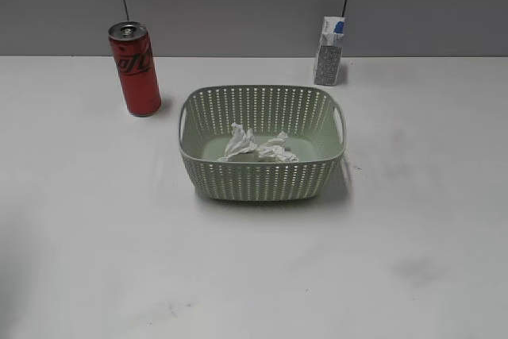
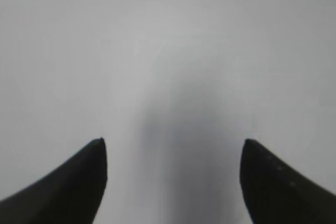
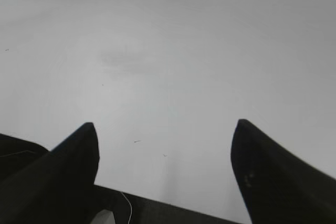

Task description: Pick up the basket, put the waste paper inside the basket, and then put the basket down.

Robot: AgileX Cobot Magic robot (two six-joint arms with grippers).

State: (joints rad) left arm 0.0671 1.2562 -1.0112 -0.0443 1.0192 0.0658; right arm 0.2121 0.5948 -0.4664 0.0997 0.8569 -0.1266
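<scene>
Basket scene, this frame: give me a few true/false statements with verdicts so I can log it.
1. The paper lies inside the basket. True.
2. The basket is held above the table. False: it rests on the table, no gripper near it.
3. The can lies on its side. False: it stands upright, left of the basket.
4. The left gripper and right gripper are both open and empty. True.
5. The carton stands behind the basket. True.

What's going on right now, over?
Left gripper open, empty. Right gripper open, empty. Waste paper in basket, on table. Nothing in the way.
</scene>
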